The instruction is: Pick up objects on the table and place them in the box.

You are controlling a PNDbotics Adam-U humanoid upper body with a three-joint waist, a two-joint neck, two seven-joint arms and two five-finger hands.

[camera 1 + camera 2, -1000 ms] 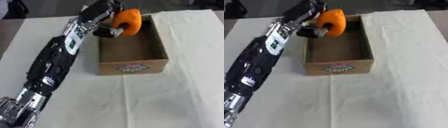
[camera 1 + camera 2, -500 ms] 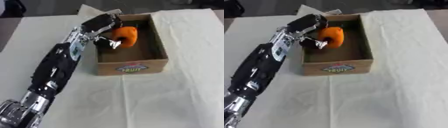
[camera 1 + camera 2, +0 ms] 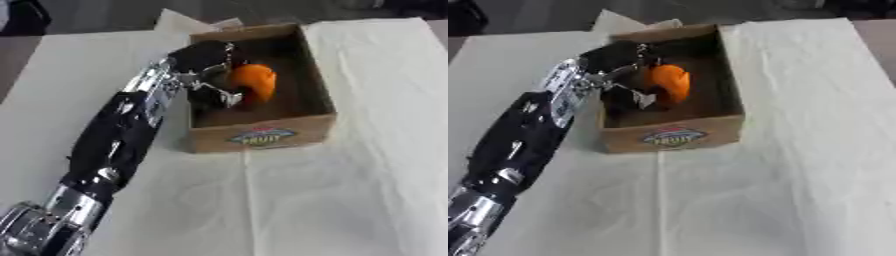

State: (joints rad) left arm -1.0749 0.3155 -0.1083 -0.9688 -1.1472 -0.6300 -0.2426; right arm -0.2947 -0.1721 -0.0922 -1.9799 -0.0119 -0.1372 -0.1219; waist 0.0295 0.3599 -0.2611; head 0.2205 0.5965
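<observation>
Your left hand (image 3: 208,75) has its fingers (image 3: 229,98) curled round the orange (image 3: 255,83), holding it from the orange's left side; the grip is seen in both eye views, though the exact contact of each finger cannot be made out. The orange sits inside the box (image 3: 262,139), low between its walls and about halfway between the left and right walls, about midway along the box's length; whether it touches the box floor cannot be told. Your hand is also within the box, reaching over the left wall, with the wrist lying across that wall's top edge. The forearm (image 3: 122,130), black with silver fittings, runs from the wrist down to the lower left corner of the view, lying above the cloth (image 3: 315,200). The box is brown cardboard, open at the top, with a printed label (image 3: 259,137) on its near wall facing you. It stands on the pale, creased cloth that covers the table. A folded white sheet (image 3: 179,22) shows just behind the box's far left corner. Your right hand appears in neither view.
</observation>
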